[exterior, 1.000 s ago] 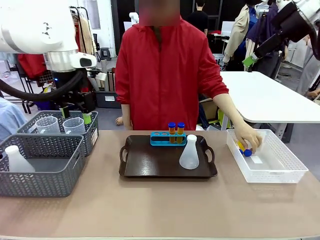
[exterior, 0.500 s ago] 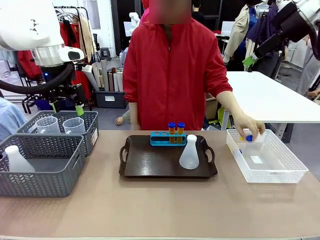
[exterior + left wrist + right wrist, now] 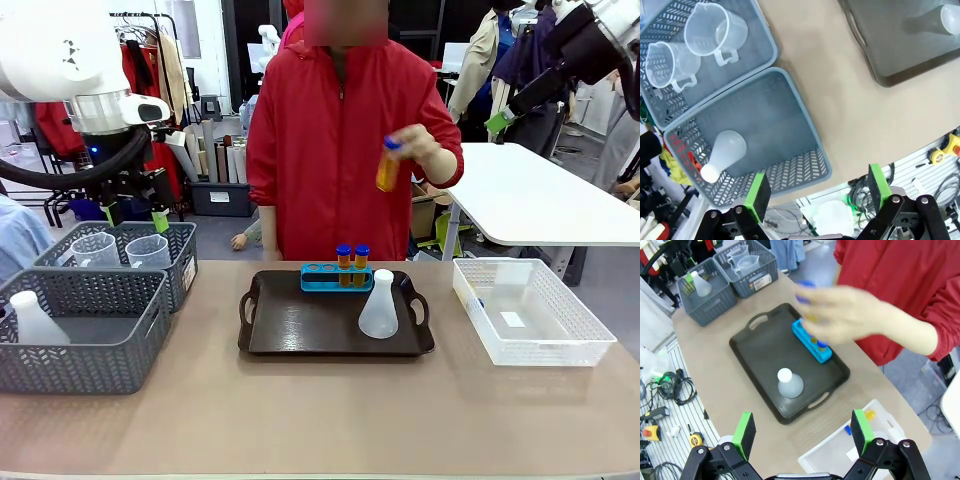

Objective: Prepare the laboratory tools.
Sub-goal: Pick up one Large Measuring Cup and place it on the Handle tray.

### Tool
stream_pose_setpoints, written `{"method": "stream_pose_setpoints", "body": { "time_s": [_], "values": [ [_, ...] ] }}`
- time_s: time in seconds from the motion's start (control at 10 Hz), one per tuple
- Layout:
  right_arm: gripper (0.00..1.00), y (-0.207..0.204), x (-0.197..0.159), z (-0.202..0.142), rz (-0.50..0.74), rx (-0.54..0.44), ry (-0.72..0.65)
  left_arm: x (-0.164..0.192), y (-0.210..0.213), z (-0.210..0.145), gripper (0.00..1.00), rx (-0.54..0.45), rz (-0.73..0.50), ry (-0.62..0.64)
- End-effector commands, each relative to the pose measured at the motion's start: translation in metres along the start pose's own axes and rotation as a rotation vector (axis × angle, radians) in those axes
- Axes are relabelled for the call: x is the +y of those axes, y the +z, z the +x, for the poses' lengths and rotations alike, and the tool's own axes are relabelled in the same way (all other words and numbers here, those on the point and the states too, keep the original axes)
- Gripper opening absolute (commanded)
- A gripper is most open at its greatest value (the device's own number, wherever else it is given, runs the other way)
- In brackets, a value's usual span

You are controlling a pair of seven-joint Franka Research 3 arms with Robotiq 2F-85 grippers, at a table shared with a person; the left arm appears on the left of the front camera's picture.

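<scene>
Both gape wide and empty: left gripper, right gripper; the person's hand holds an orange-filled, blue-capped test tube aloft; the blue rack, two tubes upright in it, sits at the glossy dark tray's 12 o'clock; translucent conical flask at 3 o'clock

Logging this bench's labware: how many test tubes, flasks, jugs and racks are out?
Test tubes: 4 (two racked, one held by the person, one in the white bin)
Conical flasks: 2
Measuring jugs: 2
Rack: 1
Total: 9
</scene>
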State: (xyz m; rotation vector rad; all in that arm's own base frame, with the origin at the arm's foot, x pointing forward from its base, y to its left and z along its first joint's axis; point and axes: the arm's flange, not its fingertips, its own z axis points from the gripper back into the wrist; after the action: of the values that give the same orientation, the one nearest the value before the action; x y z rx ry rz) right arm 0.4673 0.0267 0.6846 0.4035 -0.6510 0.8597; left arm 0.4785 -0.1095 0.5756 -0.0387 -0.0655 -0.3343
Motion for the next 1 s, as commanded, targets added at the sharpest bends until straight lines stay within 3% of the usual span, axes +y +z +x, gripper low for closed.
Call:
{"method": "stream_pose_setpoints", "body": {
  "time_s": [0.0,0.1,0.3,0.6,0.9],
  "values": [
    [1.0,0.001,0.001,0.0,0.006,-0.005,0.005,0.001,0.002,-0.002,1.0,0.002,0.002,-0.008],
    [1.0,0.001,0.001,0.0,0.006,-0.005,0.005,0.0,0.0,0.0,1.0,0.0,0.0,0.0],
    [1.0,0.001,0.001,0.0,0.006,-0.005,0.005,0.031,0.029,0.002,1.0,-0.105,0.093,0.074],
    [1.0,0.001,0.001,0.0,0.006,-0.005,0.005,0.095,0.043,0.017,1.0,-0.146,0.082,0.228],
    [1.0,0.001,0.001,0.0,0.006,-0.005,0.005,0.162,0.024,0.032,1.0,-0.173,0.07,0.371]
  ]
}}
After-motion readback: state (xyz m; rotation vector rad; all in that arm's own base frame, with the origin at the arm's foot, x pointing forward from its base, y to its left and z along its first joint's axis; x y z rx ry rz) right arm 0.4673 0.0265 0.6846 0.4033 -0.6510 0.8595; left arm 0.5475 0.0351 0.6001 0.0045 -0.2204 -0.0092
